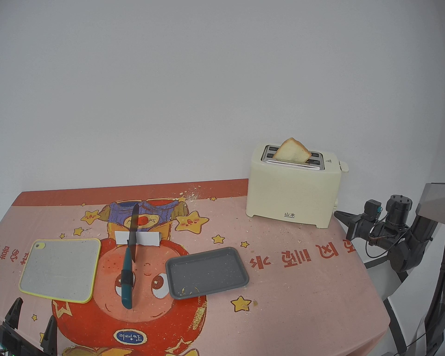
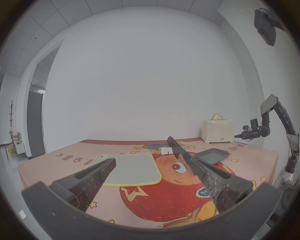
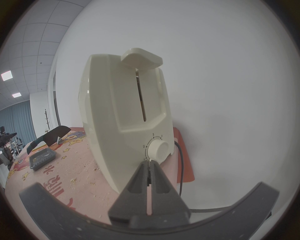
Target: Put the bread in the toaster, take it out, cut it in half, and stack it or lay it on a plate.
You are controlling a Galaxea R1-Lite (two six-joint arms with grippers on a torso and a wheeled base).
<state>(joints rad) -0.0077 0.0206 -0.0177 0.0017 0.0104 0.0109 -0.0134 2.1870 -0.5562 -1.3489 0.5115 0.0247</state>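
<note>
Where the head view looks down on the cream toaster [image 1: 294, 190], a bread slice [image 1: 292, 150] stands tilted in its nearer top slot, one corner raised well above the rim. The right wrist view presents the toaster's end face instead: the lever [image 3: 142, 58] at the top of its track, the timer dial [image 3: 158, 150] and a dark cord [image 3: 181, 168]. The right gripper [image 3: 149, 175], fingers pressed together, sits level with the dial, its tips just short of it (contact cannot be judged). The left gripper [image 2: 151, 162], fingers spread wide and holding nothing, hangs at the table's near left corner, before the yellow-edged cutting board [image 1: 60, 269].

The surface is a pink cartoon tablecloth [image 1: 287, 296] strewn with crumbs; a plain white wall [image 1: 185, 92] backs it, and a tiled ceiling [image 2: 103, 6] shows above.

A teal-handled knife [image 1: 130, 259] lies between board and grey plate [image 1: 206, 272], its blade propped on a white card rest [image 1: 149, 238]. Plate and board are bare apart from crumbs.
</note>
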